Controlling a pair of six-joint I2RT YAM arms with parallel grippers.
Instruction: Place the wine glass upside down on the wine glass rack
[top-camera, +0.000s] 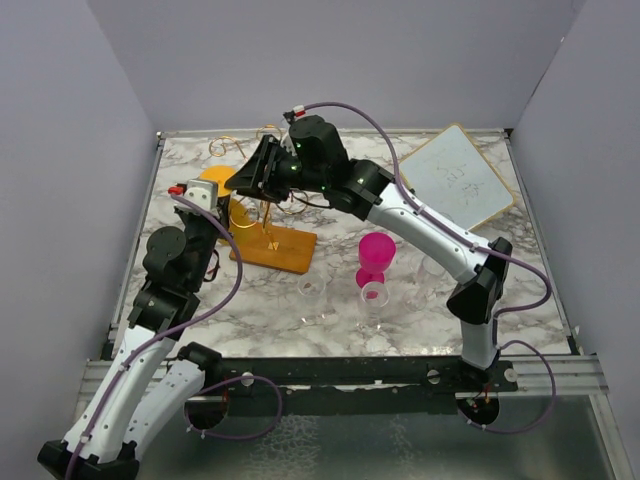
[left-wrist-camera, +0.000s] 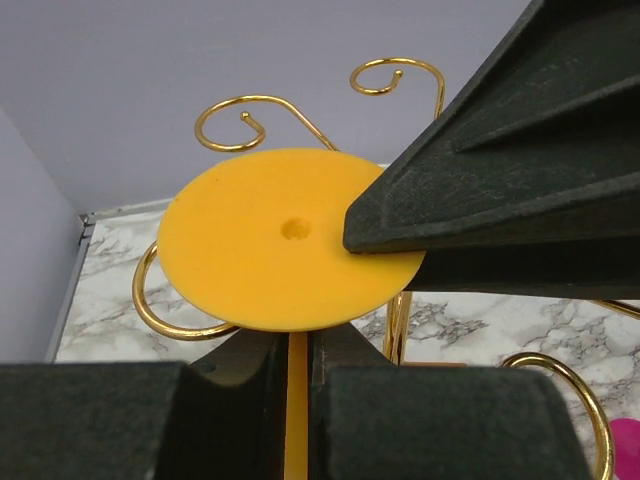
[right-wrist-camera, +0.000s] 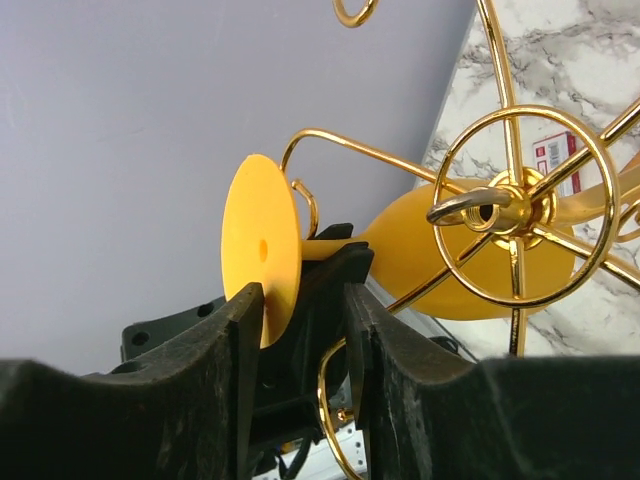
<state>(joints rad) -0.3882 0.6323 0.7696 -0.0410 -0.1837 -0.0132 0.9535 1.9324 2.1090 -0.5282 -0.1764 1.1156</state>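
- My left gripper (left-wrist-camera: 297, 352) is clamped on the stem of the orange wine glass (left-wrist-camera: 280, 235). It holds the glass bowl down and foot up, the way it has to hang.
- The glass is up among the gold wire arms of the wine glass rack (left-wrist-camera: 235, 115), at the far left of the marble bench (top-camera: 430, 325). Its flat foot lies just over one curled arm, and I cannot tell whether it bears on the wire yet.
- The grip is on the stem just below the foot, leaving the disc itself free to catch on the curl.
- My right gripper (right-wrist-camera: 300, 280) reaches in from the other side, jaws apart and straddling the foot's rim, with one fingertip touching the disc's edge. By my reading, this is to steady the foot while the stem finds the arm's slot.
- A pink glass (top-camera: 376, 255) and a clear glass (top-camera: 372, 295) stand on the bench, well apart from the rack.
- Judged from here, the hang is close but not finished. Letting go too soon risks the glass slipping through the wires.
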